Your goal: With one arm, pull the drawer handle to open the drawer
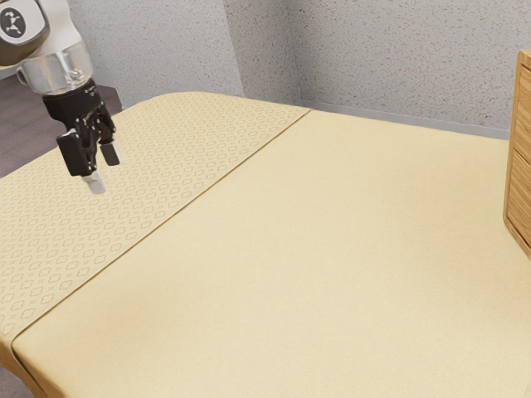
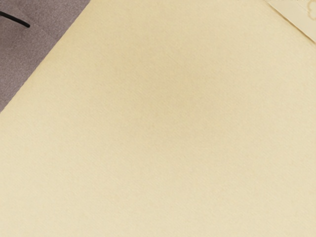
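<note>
The jaws seem to stand apart with nothing between them, though the side-on angle makes the gap hard to judge. The gripper (image 1: 103, 172) hangs above the patterned strip (image 1: 124, 215) of the table (image 1: 332, 265), at the exterior view's left. The wooden drawer unit (image 1: 519, 149) sits well apart from it, cut by the exterior view's right edge, and its handle cannot be made out. The step in hand is the approach: carry the hand across above the tabletop, face the drawer front squarely, and close only once the handle lies between the fingers.
</note>
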